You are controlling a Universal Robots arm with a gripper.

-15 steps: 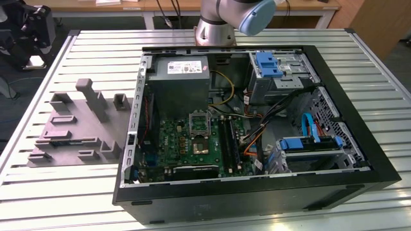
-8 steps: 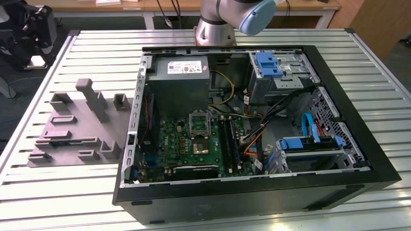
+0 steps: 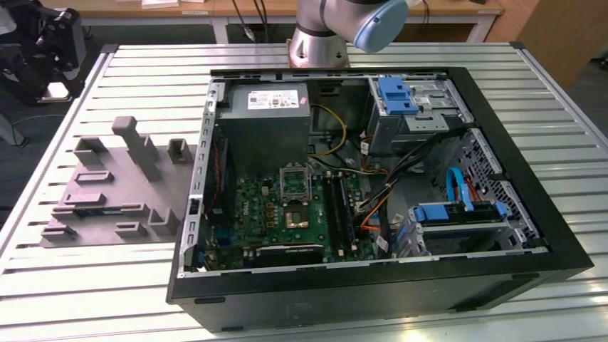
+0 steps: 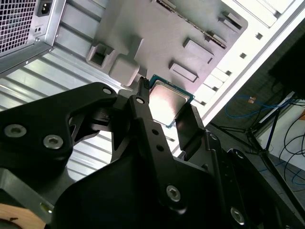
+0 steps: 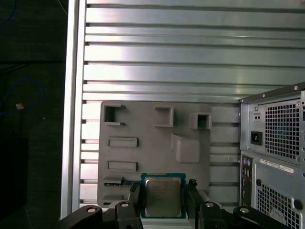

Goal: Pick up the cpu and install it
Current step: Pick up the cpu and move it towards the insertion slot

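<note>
Slatted table [image 5: 162, 57] bears a grey tray [image 5: 147, 143]. Above the tray, the gripper [image 5: 163, 191] pinches the cpu [image 5: 163, 199] by opposite edges. It's probably light, stiff, slick-topped and fragile underneath, so edges suit.

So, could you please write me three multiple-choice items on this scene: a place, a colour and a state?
1. In the exterior view, the grey tray lies: A) to the exterior view's left of the case; B) inside it; C) to the view's right of it.
2. The drive brackets are: A) red; B) blue; C) yellow.
3. The cpu is: A) on the tray; B) between the fingers of the gripper; C) lying in the case.
Answers: 1A, it sits outside the case's wall; 2B, both are blue plastic; 3B, both wrist views show fingers at its edges.
</note>
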